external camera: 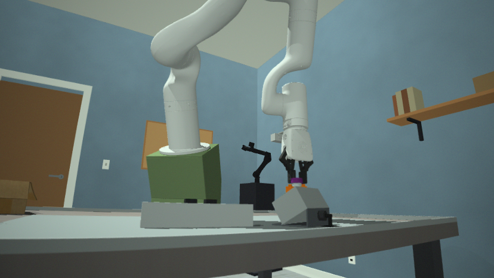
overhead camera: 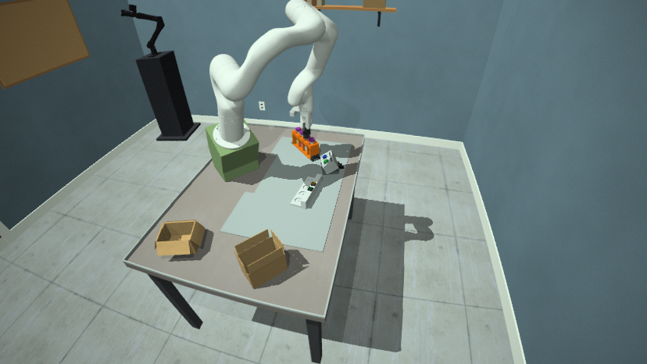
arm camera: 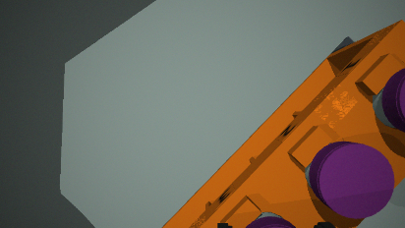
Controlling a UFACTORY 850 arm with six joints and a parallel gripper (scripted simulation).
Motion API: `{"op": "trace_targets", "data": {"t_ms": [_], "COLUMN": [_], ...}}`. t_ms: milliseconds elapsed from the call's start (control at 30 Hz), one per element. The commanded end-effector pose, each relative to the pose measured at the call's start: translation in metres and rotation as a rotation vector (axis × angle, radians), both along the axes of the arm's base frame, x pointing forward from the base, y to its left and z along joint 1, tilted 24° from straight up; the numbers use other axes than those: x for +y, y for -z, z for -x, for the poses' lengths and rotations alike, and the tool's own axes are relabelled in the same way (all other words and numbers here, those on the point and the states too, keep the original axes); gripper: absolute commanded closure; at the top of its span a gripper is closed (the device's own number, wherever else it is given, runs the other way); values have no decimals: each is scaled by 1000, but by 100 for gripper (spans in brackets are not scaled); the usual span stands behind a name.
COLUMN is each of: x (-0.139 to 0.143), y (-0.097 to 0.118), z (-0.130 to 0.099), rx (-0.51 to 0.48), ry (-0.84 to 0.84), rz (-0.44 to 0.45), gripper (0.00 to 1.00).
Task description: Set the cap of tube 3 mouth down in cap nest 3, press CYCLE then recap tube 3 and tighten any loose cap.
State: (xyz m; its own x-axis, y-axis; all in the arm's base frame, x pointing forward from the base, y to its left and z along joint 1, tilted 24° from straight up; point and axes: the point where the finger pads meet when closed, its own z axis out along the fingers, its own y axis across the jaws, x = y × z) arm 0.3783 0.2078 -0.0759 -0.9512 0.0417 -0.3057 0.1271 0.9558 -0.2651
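Note:
The orange decapping station (overhead camera: 302, 144) (external camera: 287, 188) (arm camera: 295, 133) stands at the far side of the mat with purple-capped tubes. My gripper (overhead camera: 306, 133) (external camera: 296, 176) (arm camera: 273, 225) points straight down over one purple cap (external camera: 295, 180) (arm camera: 262, 224). Its fingers stand loosely on either side of that cap, open. I cannot tell which tube this is. In the wrist view two more purple caps, one (arm camera: 351, 179) and another (arm camera: 395, 100), sit on their tubes. The white cap tray (overhead camera: 308, 194) (external camera: 197, 215) lies nearer the front; its nests look empty and both lamps look dark.
The grey key housing (overhead camera: 329, 163) (external camera: 299, 205) with the blue key (overhead camera: 324, 155) and the green key (overhead camera: 325, 161) sits between station and tray. Two open cardboard boxes, one (overhead camera: 180, 237) and another (overhead camera: 261, 258), stand near the table's front. The arm's green base (overhead camera: 233, 155) is at the left.

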Motion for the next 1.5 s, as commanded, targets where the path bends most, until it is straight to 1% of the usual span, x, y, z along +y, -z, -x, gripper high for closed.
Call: {"op": "trace_targets", "data": {"t_ms": [0, 33, 133, 200, 233, 267, 300, 333, 367, 433, 467, 500, 533, 600, 633, 667, 700, 733, 767, 833, 867, 900, 933, 967, 1000, 1067, 1100, 1167, 1200, 1233, 1267, 1300, 1333, 1467], "x": [0, 0, 0, 0, 0, 0, 0, 0, 0, 0, 0, 0, 0, 0, 0, 0, 0, 0, 0, 0, 0, 0, 0, 0, 0, 0, 0, 0, 0, 0, 0, 0, 0, 0], "y": [0, 0, 0, 0, 0, 0, 0, 0, 0, 0, 0, 0, 0, 0, 0, 0, 0, 0, 0, 0, 0, 0, 0, 0, 0, 0, 0, 0, 0, 0, 0, 0, 0, 0], "z": [0, 0, 0, 0, 0, 0, 0, 0, 0, 0, 0, 0, 0, 0, 0, 0, 0, 0, 0, 0, 0, 0, 0, 0, 0, 0, 0, 0, 0, 0, 0, 0, 0, 0], "rx": [-23, -23, -94, -96, -121, -121, -143, -145, -164, -169, -194, -194, -218, -218, -242, -242, -267, -267, -287, -291, -315, -315, -339, -340, -358, -364, -389, -389, -413, -413, -437, -437, -458, -458], "ry": [76, 76, 298, 305, 381, 381, 452, 457, 520, 534, 610, 610, 686, 686, 762, 762, 838, 838, 905, 914, 991, 991, 1065, 1067, 1129, 1143, 1219, 1219, 1295, 1295, 1372, 1372, 1436, 1436], "rz": [-21, -21, -90, -92, -115, -115, -136, -138, -157, -162, -185, -185, -209, -209, -232, -232, -255, -255, -274, -279, -302, -302, -325, -326, -342, -349, -373, -373, -396, -396, -419, -419, -439, -439], "gripper": [54, 54, 54, 54, 54, 54, 54, 54, 54, 54, 54, 54, 54, 54, 54, 54, 54, 54, 54, 54, 54, 54, 54, 54, 54, 54, 54, 54, 54, 54, 54, 54, 54, 54]}}
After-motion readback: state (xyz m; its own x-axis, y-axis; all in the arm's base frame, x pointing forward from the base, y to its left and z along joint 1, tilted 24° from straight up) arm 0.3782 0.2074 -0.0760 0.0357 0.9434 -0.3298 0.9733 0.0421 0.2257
